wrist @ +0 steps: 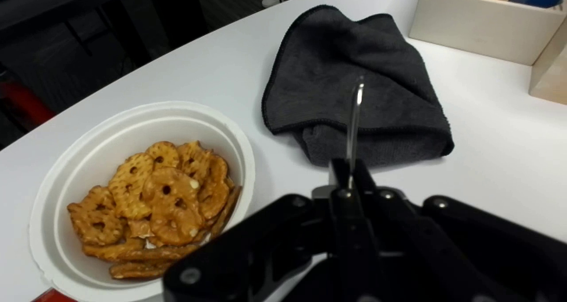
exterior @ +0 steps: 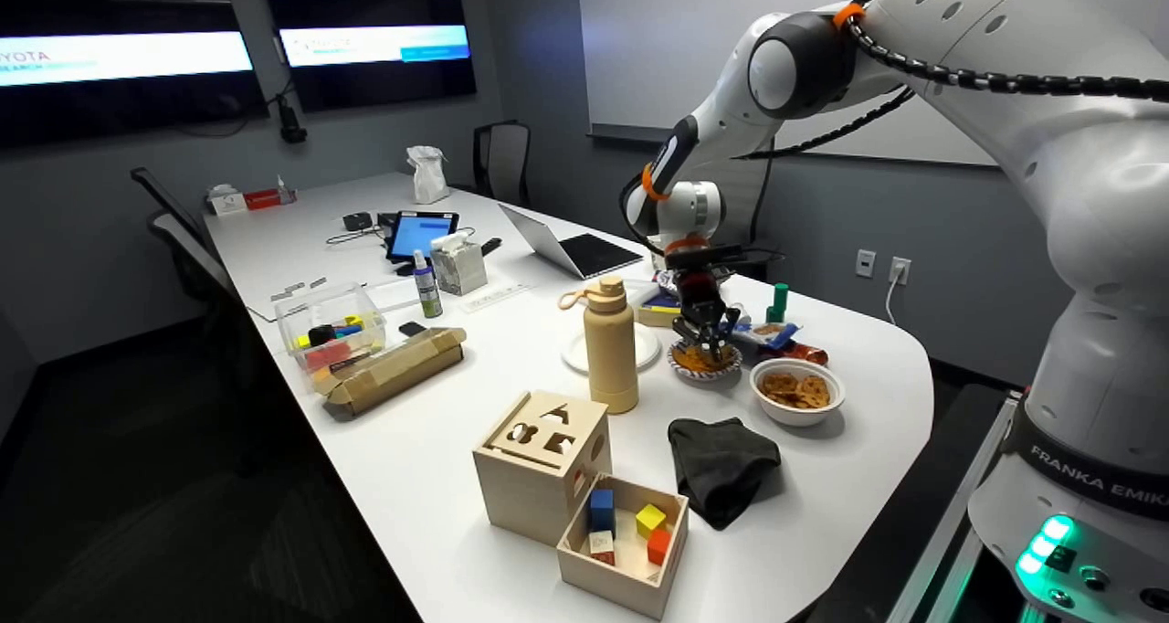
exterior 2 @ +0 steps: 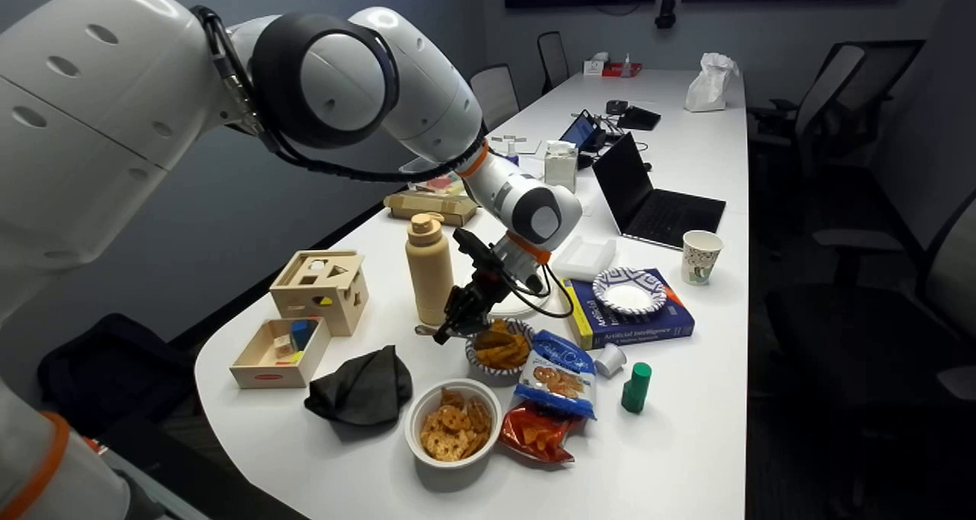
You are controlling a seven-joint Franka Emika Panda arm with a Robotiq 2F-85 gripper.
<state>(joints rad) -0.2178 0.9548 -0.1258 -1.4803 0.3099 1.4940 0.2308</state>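
My gripper is shut on a thin metal utensil, which shows edge-on in the wrist view and points away from the fingers. Its shiny end sticks out beside the tan bottle in an exterior view; whether it is a spoon or a fork I cannot tell. In both exterior views the gripper hangs over or just beside a patterned paper bowl of orange chips. Close by stands a white bowl holding brown pretzel crisps. A dark grey cloth lies crumpled beyond the fingertips.
A tan bottle stands upright close to the gripper. A wooden shape box and an open wooden tray with blocks are nearby. Blue and red snack bags, a book and a green object lie around.
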